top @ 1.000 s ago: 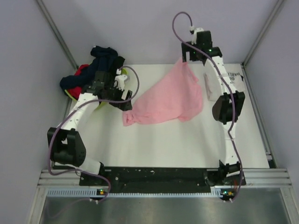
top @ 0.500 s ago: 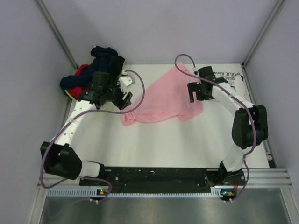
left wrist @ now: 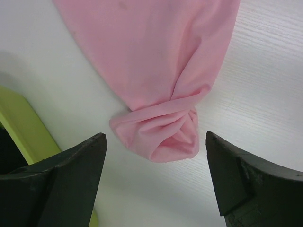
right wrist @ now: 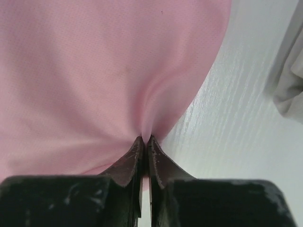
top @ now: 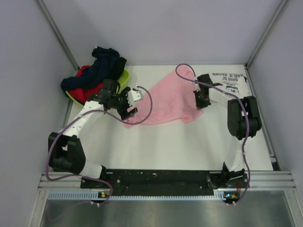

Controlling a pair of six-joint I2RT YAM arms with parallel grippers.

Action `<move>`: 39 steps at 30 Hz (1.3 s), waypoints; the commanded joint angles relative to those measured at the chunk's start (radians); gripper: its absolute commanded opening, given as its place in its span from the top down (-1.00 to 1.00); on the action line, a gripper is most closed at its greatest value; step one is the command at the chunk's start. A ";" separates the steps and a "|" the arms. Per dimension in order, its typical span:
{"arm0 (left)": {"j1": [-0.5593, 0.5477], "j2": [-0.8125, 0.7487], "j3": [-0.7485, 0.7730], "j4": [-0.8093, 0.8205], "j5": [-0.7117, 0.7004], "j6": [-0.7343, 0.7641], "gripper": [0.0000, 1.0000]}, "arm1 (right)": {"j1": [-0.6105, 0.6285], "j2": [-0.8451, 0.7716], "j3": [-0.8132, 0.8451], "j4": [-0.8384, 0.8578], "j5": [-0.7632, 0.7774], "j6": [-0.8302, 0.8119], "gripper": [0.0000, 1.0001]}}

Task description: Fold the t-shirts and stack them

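One white table point(top: 165, 146), grey walls point(top: 165, 28), right end effector point(right wrist: 146, 139) pinching pink t-shirt point(top: 165, 101), left end effector point(left wrist: 155, 142) wide

The pink t-shirt point(left wrist: 156, 71) is soft matt cloth; the white table point(left wrist: 265, 94) is smooth, faintly grained.

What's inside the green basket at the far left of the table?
A heap of dark navy cloth and red cloth fills the green basket. Anything beneath the heap, and the basket's floor, is covered.
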 commanded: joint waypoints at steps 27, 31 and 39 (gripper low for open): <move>-0.042 0.408 0.158 -0.017 -0.065 0.140 0.63 | -0.012 -0.555 0.189 -0.145 -0.188 -0.163 1.00; -0.023 0.309 0.225 0.046 -0.176 -0.003 1.00 | -0.049 -0.541 0.314 -0.155 -0.194 -0.128 1.00; -0.008 0.005 0.483 0.038 -0.530 -0.188 1.00 | -0.069 -0.596 0.589 -0.227 -0.148 -0.032 1.00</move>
